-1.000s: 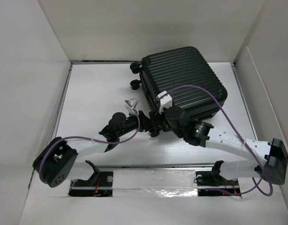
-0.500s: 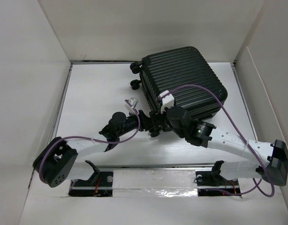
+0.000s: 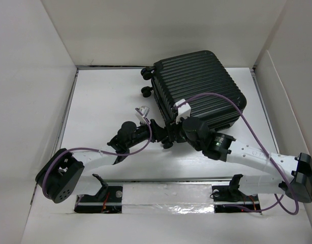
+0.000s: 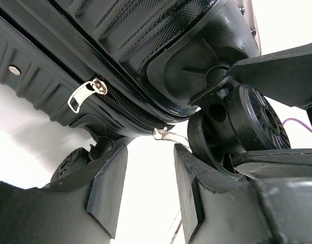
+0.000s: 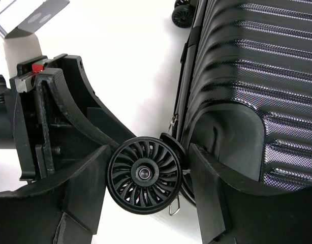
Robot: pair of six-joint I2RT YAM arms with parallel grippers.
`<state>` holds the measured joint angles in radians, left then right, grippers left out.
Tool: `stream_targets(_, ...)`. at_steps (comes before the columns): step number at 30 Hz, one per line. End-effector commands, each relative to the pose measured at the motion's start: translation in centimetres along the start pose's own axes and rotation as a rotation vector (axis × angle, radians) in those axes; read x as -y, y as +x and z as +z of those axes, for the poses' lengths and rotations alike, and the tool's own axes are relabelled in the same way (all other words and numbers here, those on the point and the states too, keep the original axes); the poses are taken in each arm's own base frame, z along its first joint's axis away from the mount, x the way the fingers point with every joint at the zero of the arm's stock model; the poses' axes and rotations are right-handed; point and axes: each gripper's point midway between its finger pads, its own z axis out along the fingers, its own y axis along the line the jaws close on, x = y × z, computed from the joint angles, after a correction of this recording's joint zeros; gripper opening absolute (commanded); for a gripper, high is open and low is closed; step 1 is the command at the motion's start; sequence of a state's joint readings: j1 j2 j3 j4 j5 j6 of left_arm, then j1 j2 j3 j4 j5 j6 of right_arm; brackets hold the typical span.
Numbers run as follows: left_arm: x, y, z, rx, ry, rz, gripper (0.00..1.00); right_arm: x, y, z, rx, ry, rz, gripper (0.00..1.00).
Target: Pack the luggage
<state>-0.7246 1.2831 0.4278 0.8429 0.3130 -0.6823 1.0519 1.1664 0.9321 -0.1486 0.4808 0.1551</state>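
The luggage (image 3: pixel 196 86) is a black ribbed hard-shell suitcase lying shut at the back right of the table. Both grippers meet at its near left corner. My right gripper (image 5: pixel 148 170) is shut on a small black spoked wheel (image 5: pixel 144 174) of the luggage (image 5: pixel 268 76), one finger on the rim, the other against the wheel's fork. My left gripper (image 4: pixel 148 162) stands open just below the zip line, with a silver zipper pull (image 4: pixel 166 134) at its tips and nothing between the pads. That same wheel (image 4: pixel 237 132) shows to the right. A second pull (image 4: pixel 85 94) hangs further left.
White walls close the table in on the left (image 3: pixel 34 101), back (image 3: pixel 161 30) and right (image 3: pixel 293 91). Two more wheels (image 3: pixel 145 91) stick out from the suitcase's left side. The arms' mounting rail (image 3: pixel 166 195) runs along the near edge.
The right gripper's jaws have narrowed onto the wheel, and the right forearm has shifted slightly right. The left arm and the suitcase have not moved.
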Motion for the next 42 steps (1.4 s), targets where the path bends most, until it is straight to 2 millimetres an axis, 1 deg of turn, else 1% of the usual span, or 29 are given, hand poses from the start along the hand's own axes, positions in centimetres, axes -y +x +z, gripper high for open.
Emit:
stream_targets(1, 2.8, -3.0, 0.6, 0.078, 0.098, 0.035, 0.38, 0.5, 0.9, 0.2, -0.027, 0.027, -0.009, 0.55)
stream_targets(2, 2.8, -3.0, 0.6, 0.078, 0.098, 0.035, 0.38, 0.5, 1.0, 0.2, -0.028, 0.026, -0.009, 0.46)
stream_targets(3, 3.0, -3.0, 0.6, 0.079, 0.102, 0.035, 0.38, 0.5, 0.9, 0.2, -0.028, 0.026, -0.011, 0.41)
stream_targets(5, 3.0, -3.1, 0.5, 0.082, 0.100, 0.035, 0.38, 0.6, 0.8, 0.2, -0.025, 0.027, -0.011, 0.33)
stream_targets(8, 3.0, -3.0, 0.6, 0.079, 0.102, 0.035, 0.38, 0.9, 0.5, 0.1, -0.017, 0.032, -0.012, 0.23)
stream_targets(12, 2.4, -2.5, 0.5, 0.074, 0.089, 0.028, 0.38, 1.2, -0.9, 0.1, 0.011, 0.023, -0.010, 0.21)
stream_targets(13, 1.9, -2.0, 0.3, 0.068, 0.077, 0.019, 0.38, 0.9, -1.0, 0.2, 0.012, 0.010, -0.018, 0.21)
stream_targets(15, 1.6, -1.8, 0.2, 0.080, 0.073, 0.006, 0.38, 0.7, -1.4, 0.3, 0.018, -0.015, -0.017, 0.21)
stream_targets(16, 1.0, -1.2, 0.0, 0.072, 0.060, -0.001, 0.38, 0.8, -1.7, 0.5, 0.024, -0.013, -0.015, 0.21)
stream_targets(19, 0.4, -0.9, -0.3, 0.088, 0.048, -0.020, 0.38, 0.3, -2.4, 0.7, 0.039, -0.038, -0.024, 0.20)
stream_targets(22, 0.7, 0.0, -0.4, 0.080, 0.054, -0.032, 0.33, 0.0, -2.8, 0.9, 0.045, -0.053, -0.027, 0.20)
stream_targets(23, 0.7, 0.2, -0.4, 0.081, 0.055, -0.040, 0.30, 0.1, -2.7, 1.2, 0.043, -0.055, -0.028, 0.20)
stream_targets(24, 1.1, -0.1, -0.5, 0.100, 0.082, -0.038, 0.29, 0.3, -2.8, 1.3, 0.045, -0.054, -0.026, 0.20)
stream_targets(26, 1.0, 0.3, -0.7, 0.096, 0.090, -0.062, 0.29, -0.1, -2.6, 1.5, 0.035, -0.071, -0.030, 0.19)
stream_targets(28, 1.6, 0.3, -0.3, 0.095, 0.110, -0.068, 0.35, -0.1, -2.3, 1.6, 0.030, -0.071, -0.031, 0.20)
stream_targets(29, 1.4, 0.5, 0.0, 0.089, 0.105, -0.073, 0.44, -0.2, -2.3, 1.7, 0.029, -0.072, -0.031, 0.20)
stream_targets(30, 2.4, 1.1, 0.2, 0.076, 0.137, -0.068, 0.48, 0.1, -2.3, 1.8, 0.029, -0.066, -0.027, 0.20)
stream_targets(31, 3.1, 1.1, 0.6, 0.074, 0.155, -0.063, 0.51, 0.1, -2.4, 1.8, 0.036, -0.069, -0.022, 0.19)
stream_targets(32, 3.0, 1.5, 0.9, 0.066, 0.152, -0.079, 0.55, -0.1, -2.5, 1.8, 0.039, -0.077, -0.021, 0.19)
stream_targets(33, 4.0, 1.0, 0.9, 0.091, 0.193, -0.083, 0.56, -0.1, -2.5, 1.8, 0.040, -0.080, -0.022, 0.20)
stream_targets(34, 4.2, 1.4, 0.8, 0.092, 0.208, -0.098, 0.56, -0.2, -2.6, 1.7, 0.040, -0.083, -0.019, 0.19)
stream_targets(35, 4.0, 1.5, 1.0, 0.099, 0.208, -0.133, 0.57, -0.3, -2.5, 1.7, 0.039, -0.088, -0.018, 0.19)
stream_targets(36, 4.4, 1.0, 1.0, 0.128, 0.233, -0.143, 0.57, -0.3, -2.5, 1.7, 0.040, -0.091, -0.017, 0.19)
stream_targets(37, 4.3, 0.9, 1.1, 0.134, 0.236, -0.157, 0.57, -0.3, -2.3, 1.7, 0.040, -0.093, -0.016, 0.19)
stream_targets(38, 4.1, 1.4, 1.4, 0.131, 0.228, -0.173, 0.57, -0.4, -2.2, 1.7, 0.040, -0.096, -0.016, 0.19)
stream_targets(39, 4.3, 0.9, 1.4, 0.154, 0.240, -0.198, 0.56, -0.4, -2.2, 1.6, 0.041, -0.099, -0.017, 0.19)
stream_targets(40, 4.4, 1.1, 1.4, 0.160, 0.244, -0.213, 0.56, -0.4, -2.1, 1.6, 0.039, -0.102, -0.014, 0.19)
stream_targets(41, 3.9, 1.1, 1.6, 0.176, 0.235, -0.228, 0.55, -0.4, -2.1, 1.5, 0.041, -0.105, -0.012, 0.19)
stream_targets(42, 4.5, 0.3, 1.4, 0.212, 0.268, -0.246, 0.55, -0.5, -2.1, 1.4, 0.044, -0.107, -0.011, 0.19)
